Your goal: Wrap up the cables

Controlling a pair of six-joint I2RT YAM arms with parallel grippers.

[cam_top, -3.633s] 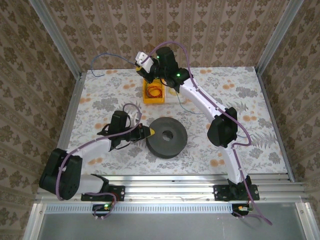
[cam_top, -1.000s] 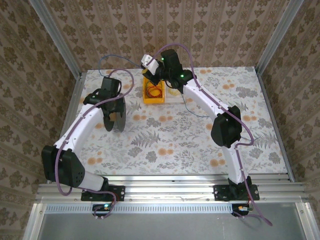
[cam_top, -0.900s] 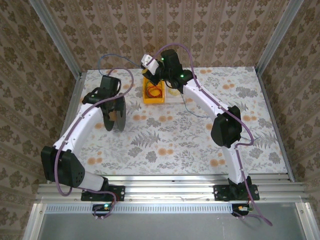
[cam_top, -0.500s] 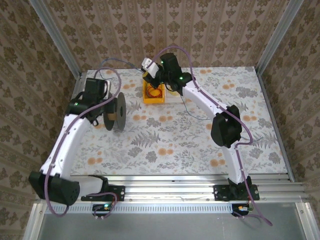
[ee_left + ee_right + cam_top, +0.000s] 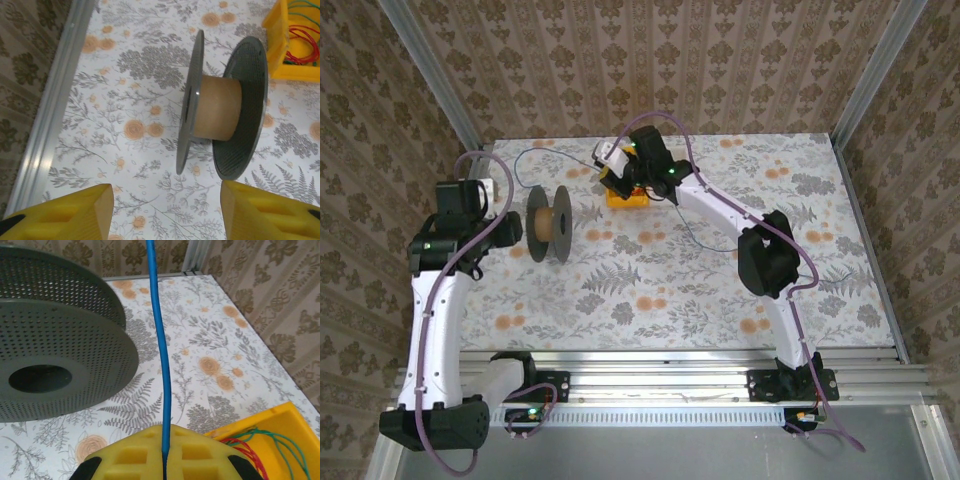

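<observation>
Right fingers [image 5: 125, 457] clamp the blue cable [image 5: 159, 340] at the far side of the bench [image 5: 210, 330], right of the spool [image 5: 60, 355]; left fingers [image 5: 65, 215] stand apart, empty. Thin, limp and light, it probably slips: hold near its end.

white arms [image 5: 425, 330], black joints [image 5: 765, 262], purple cables [image 5: 840, 431], yellow fingers [image 5: 65, 212]

Floral table [image 5: 720, 290] with upright spool [image 5: 548, 224], yellow bin [image 5: 280, 35]

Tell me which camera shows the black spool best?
The left wrist view: the black spool stands on its rims, with both discs and brown core plain. The top external view shows it small; the right wrist view, its perforated discs and hub hole.
</observation>
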